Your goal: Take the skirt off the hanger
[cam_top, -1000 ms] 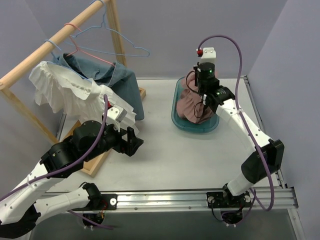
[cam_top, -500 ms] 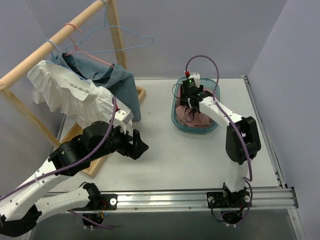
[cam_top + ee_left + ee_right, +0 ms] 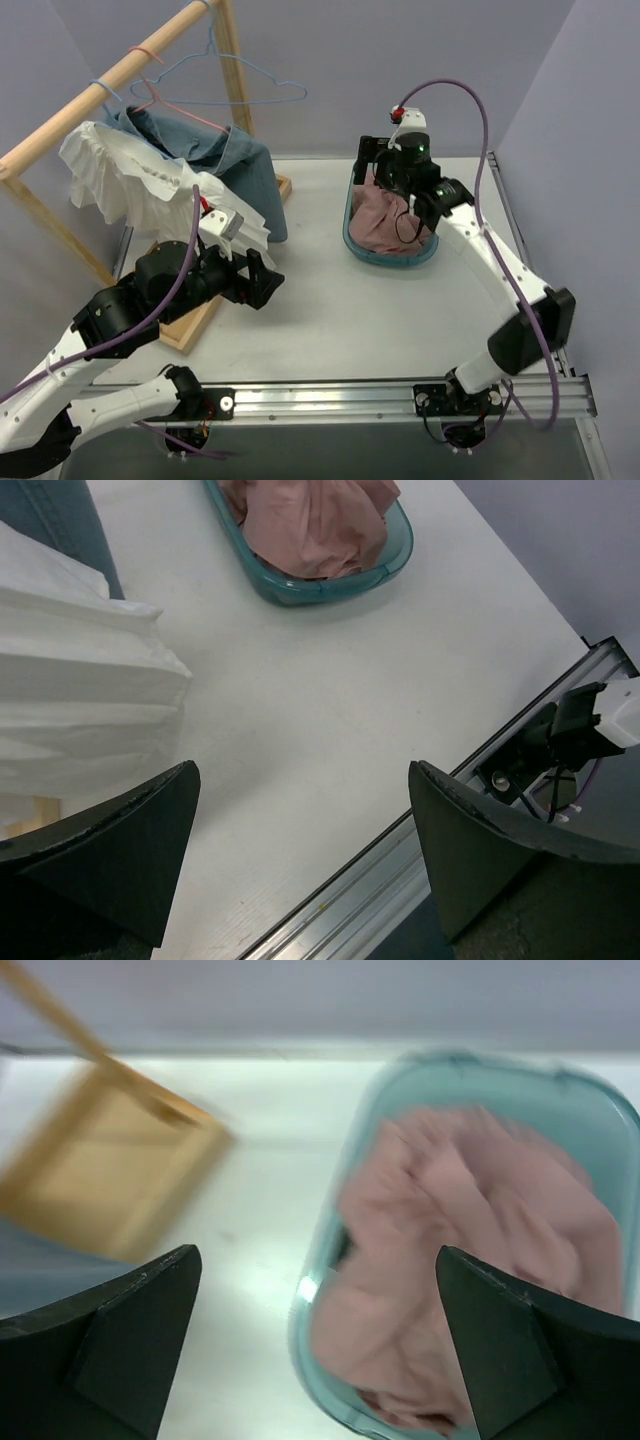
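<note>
A crumpled pink skirt (image 3: 385,215) lies in a teal basket (image 3: 386,259) at the back right of the table. It shows in the left wrist view (image 3: 310,520) and, blurred, in the right wrist view (image 3: 470,1250). My right gripper (image 3: 372,168) hangs open just above the basket's left end, and nothing is between its fingers (image 3: 318,1260). An empty blue wire hanger (image 3: 250,90) and a pink hanger (image 3: 165,100) hang on the wooden rod (image 3: 110,75). My left gripper (image 3: 262,283) is open and empty over bare table (image 3: 302,775), in front of the rack.
A white ruffled garment (image 3: 150,185) and a denim garment (image 3: 235,160) hang from the rack on the left. The rack's wooden base (image 3: 190,320) lies under my left arm. The metal rail (image 3: 400,880) runs along the table's near edge.
The right gripper went from shut to open and drew back up from the pink skirt, which stays in the basket. The left arm shifted slightly and stayed open.
</note>
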